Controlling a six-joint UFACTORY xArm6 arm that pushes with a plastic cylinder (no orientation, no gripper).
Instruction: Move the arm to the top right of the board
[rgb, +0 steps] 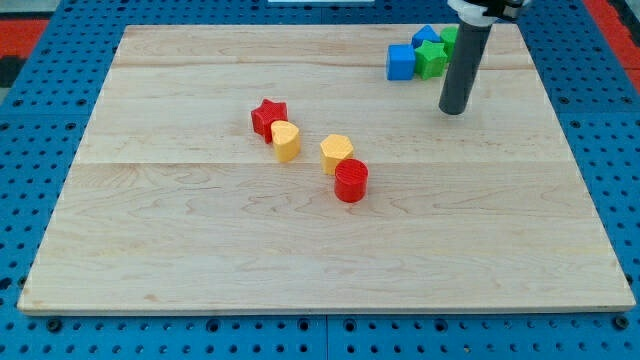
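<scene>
My tip (454, 110) stands upright on the board (300, 250) near the view's top right, just below a green block (433, 58) and blue blocks (402, 62). No pincer is fitted.

Arm enters from view's top right. Dark rod hangs nearly upright, leaning slightly, white collar at its upper end cut by frame edge. My tip (453, 110) rests on surface in upper right part of view. Rest of arm out of frame.
</scene>
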